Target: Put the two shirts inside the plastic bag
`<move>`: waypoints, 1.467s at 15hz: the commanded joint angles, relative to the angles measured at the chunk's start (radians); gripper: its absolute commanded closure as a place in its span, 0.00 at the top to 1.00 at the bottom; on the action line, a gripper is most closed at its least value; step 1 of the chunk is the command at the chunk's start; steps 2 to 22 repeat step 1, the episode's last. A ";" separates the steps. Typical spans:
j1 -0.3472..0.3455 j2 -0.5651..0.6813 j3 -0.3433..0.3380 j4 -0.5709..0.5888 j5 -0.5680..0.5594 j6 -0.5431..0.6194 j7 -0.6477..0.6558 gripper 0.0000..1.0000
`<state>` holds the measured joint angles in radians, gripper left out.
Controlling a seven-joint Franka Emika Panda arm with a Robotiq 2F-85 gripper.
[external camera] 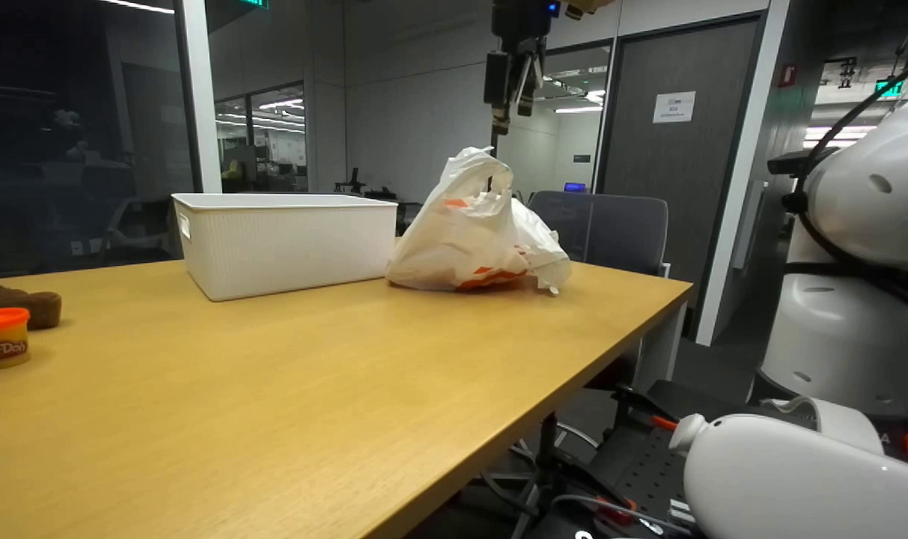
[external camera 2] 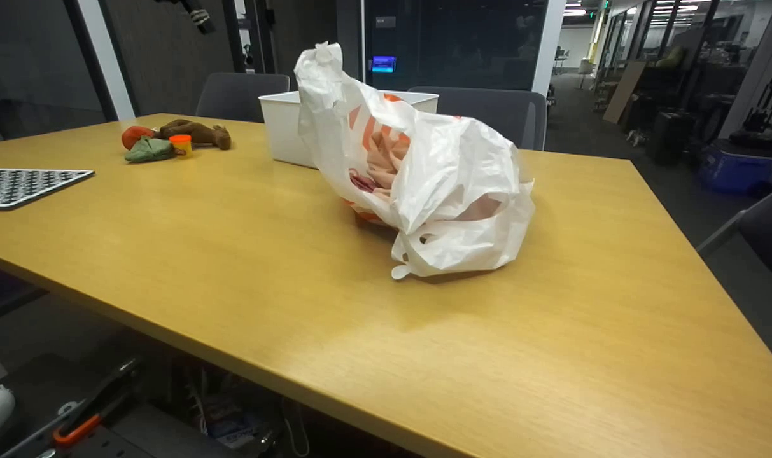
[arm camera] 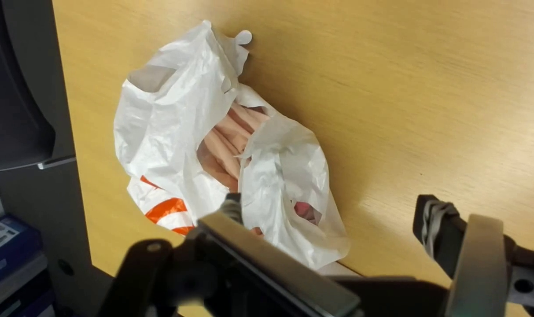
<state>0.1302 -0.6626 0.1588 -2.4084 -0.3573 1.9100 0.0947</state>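
Plastic bag (external camera 2: 462,162) on table (external camera 2: 284,280), cloth (external camera 2: 386,158) inside; bin (external camera: 289,251) beside bag; Play-Doh tub (external camera: 2,340) well apart.

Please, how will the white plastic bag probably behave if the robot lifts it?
The plastic bag will probably be floppy and change shape, because its thin plastic is creased and slumped. The peach cloth inside would likely sag too, and might slip out if tilted, since the bag gapes open over it. Rolling seems unlikely, given the bag's uneven, crumpled form.
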 commanded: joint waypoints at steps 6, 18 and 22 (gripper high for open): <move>-0.011 0.000 0.009 0.001 0.007 0.000 -0.005 1.00; -0.011 0.000 0.009 0.001 0.007 0.000 -0.005 1.00; -0.011 0.000 0.009 0.001 0.007 0.000 -0.005 1.00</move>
